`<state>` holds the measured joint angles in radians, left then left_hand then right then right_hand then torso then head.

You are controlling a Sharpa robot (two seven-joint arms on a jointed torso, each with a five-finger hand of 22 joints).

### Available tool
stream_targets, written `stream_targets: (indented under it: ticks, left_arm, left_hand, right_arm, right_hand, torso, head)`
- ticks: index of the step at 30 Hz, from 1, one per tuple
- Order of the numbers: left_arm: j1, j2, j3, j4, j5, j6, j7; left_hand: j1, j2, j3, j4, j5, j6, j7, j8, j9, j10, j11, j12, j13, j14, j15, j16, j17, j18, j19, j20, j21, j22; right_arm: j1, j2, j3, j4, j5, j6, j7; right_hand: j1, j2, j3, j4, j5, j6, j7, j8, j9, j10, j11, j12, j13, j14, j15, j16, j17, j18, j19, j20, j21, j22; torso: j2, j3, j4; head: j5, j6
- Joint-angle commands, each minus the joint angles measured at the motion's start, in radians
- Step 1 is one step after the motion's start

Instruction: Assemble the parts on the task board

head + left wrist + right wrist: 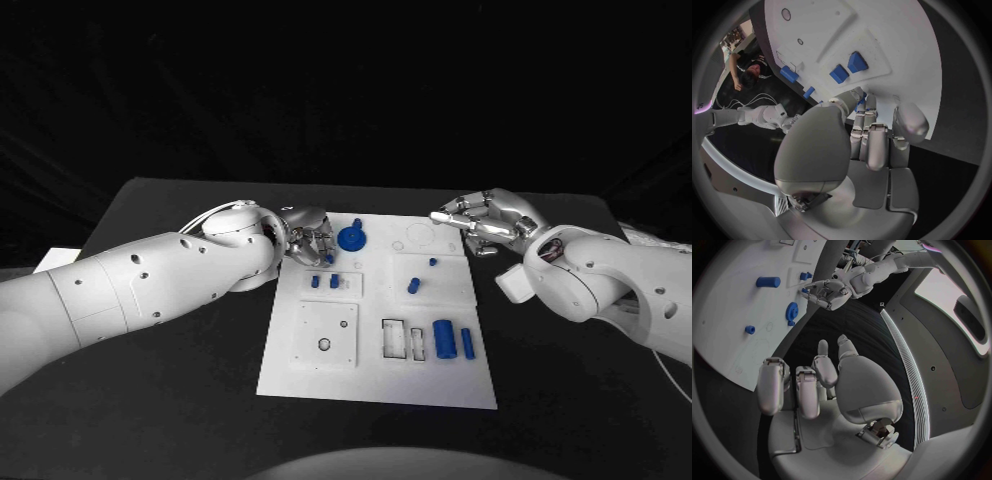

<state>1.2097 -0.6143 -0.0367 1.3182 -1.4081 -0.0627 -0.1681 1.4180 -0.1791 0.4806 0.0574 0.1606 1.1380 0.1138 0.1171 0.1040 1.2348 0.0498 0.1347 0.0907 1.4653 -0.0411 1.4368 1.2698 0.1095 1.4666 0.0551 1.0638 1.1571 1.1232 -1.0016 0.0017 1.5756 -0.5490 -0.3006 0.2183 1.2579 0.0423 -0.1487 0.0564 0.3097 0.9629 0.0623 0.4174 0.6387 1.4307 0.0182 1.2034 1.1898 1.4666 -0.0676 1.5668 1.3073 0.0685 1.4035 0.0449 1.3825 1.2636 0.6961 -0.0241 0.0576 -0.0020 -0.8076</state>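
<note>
Evidently little is done: most blue parts [446, 339] are left loose on the board [378, 385], mid-tabletop, while the left robot hand [306, 238] is curled beside the gear [353, 239], perhaps touching, and the right robot hand [483, 222] is held curled, empty.

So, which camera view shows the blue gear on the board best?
The head view: the blue gear lies unobstructed on the task board, beside the left hand. The right wrist view shows it slightly larger but at a slant. In the left wrist view I cannot identify it.
</note>
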Motion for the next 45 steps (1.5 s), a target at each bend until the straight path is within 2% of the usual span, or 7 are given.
stream_targets:
  ticks: [1,10,15,19,39,41,45]
  left_arm:
    - [0.0,0.003,0.0,0.001,0.001,0.021,-0.003]
    - [0.0,0.005,-0.001,-0.001,-0.002,0.034,-0.016]
    - [0.0,0.006,-0.001,-0.003,-0.002,0.042,-0.03]
    - [0.0,0.006,-0.001,-0.004,-0.002,0.045,-0.035]
    - [-0.001,-0.002,-0.001,-0.003,-0.002,0.02,-0.036]
    - [-0.001,-0.007,0.0,-0.002,-0.002,0.01,-0.035]
    - [0.0,-0.029,0.003,0.008,0.018,-0.039,-0.019]
  left_hand:
    - [-0.008,0.002,0.004,0.0,-0.004,0.008,0.002,-0.006,0.002,0.009,0.0,-0.007,0.001,0.051,0.006,-0.004,-0.001,-0.017,0.066,-0.002,0.004,0.001]
    - [-0.018,-0.006,0.005,-0.003,-0.006,0.003,0.005,-0.014,-0.001,0.006,0.003,-0.016,0.0,0.05,0.007,-0.005,-0.004,-0.018,0.066,-0.002,0.011,0.008]
    - [-0.035,-0.021,0.008,-0.006,-0.006,-0.041,0.016,-0.046,-0.016,-0.014,0.014,-0.037,-0.004,0.049,0.016,-0.006,-0.011,-0.02,0.063,0.002,0.01,0.009]
    - [-0.043,-0.03,0.01,-0.008,-0.006,-0.059,0.024,-0.055,-0.023,-0.027,0.021,-0.048,-0.007,0.047,0.021,-0.008,-0.017,-0.02,0.062,0.006,0.008,0.009]
    - [-0.054,-0.043,0.011,-0.011,-0.006,-0.096,0.031,-0.057,-0.038,-0.047,0.029,-0.064,-0.009,0.044,0.028,-0.012,-0.029,-0.021,0.059,0.011,0.009,0.012]
    - [-0.058,-0.047,0.01,-0.013,-0.006,-0.115,0.034,-0.058,-0.041,-0.061,0.031,-0.069,-0.011,0.043,0.03,-0.013,-0.033,-0.02,0.058,0.012,0.006,0.01]
    - [-0.06,-0.053,-0.007,-0.019,-0.006,-0.187,0.034,-0.057,-0.042,-0.118,0.037,-0.073,-0.021,0.041,0.034,-0.017,-0.046,-0.016,0.054,0.017,-0.02,-0.009]
  right_arm:
    - [-0.001,0.001,0.0,0.001,-0.002,0.015,0.01]
    - [-0.001,0.002,0.0,0.0,-0.002,0.016,0.01]
    - [-0.001,0.002,0.0,0.0,-0.002,0.016,0.01]
    - [-0.001,0.002,0.0,0.0,-0.002,0.016,0.01]
    - [-0.001,0.003,0.0,-0.006,-0.002,0.014,0.006]
    - [-0.001,0.002,0.0,-0.011,-0.003,0.013,0.004]
    - [-0.001,0.0,0.0,-0.029,-0.011,0.013,0.002]
  right_hand:
    - [0.0,0.014,-0.003,-0.002,0.004,0.008,0.0,-0.006,0.001,0.107,-0.026,0.321,0.34,0.104,0.003,0.004,0.264,0.005,-0.004,0.0,-0.004,0.001]
    - [0.0,0.014,-0.003,-0.002,0.004,0.008,0.0,-0.006,0.001,0.107,-0.026,0.321,0.34,0.104,0.003,0.004,0.264,0.005,-0.004,0.0,-0.004,0.001]
    - [0.0,0.014,-0.003,-0.002,0.004,0.008,0.0,-0.006,0.001,0.107,-0.026,0.321,0.34,0.104,0.003,0.004,0.264,0.005,-0.004,0.0,-0.004,0.001]
    - [0.0,0.014,-0.003,-0.002,0.004,0.008,0.0,-0.006,0.001,0.107,-0.026,0.321,0.34,0.104,0.003,0.004,0.264,0.005,-0.004,0.0,-0.004,0.001]
    - [0.001,0.014,-0.004,-0.004,0.003,0.008,0.0,-0.009,0.002,0.098,-0.026,0.308,0.33,0.104,0.003,0.004,0.264,0.007,-0.009,0.0,-0.009,-0.006]
    - [0.003,0.015,-0.006,-0.008,0.002,0.005,0.002,-0.017,0.004,0.048,-0.024,0.237,0.27,0.104,0.004,0.004,0.264,0.008,-0.012,0.0,-0.013,-0.012]
    - [0.025,0.025,-0.007,-0.026,-0.009,-0.023,0.023,-0.081,-0.003,-0.218,-0.007,-0.223,-0.085,0.085,0.018,-0.027,0.222,0.02,-0.041,0.01,-0.053,-0.067]
  torso:
    - [0.0,-0.0003,0.0002]
    - [0.0,-0.0002,-0.0002]
    - [0.0,-0.0002,0.0007]
    - [0.0,-0.0001,0.0005]
    - [0.0,-0.0007,0.0003]
    - [-0.001,-0.0011,-0.0001]
    - [-0.001,-0.0016,0.0005]
  head:
    - [-0.001,-0.001]
    - [-0.001,-0.002]
    - [-0.002,-0.003]
    - [-0.002,-0.003]
    - [-0.003,-0.002]
    - [-0.004,-0.002]
    - [-0.007,0.0]
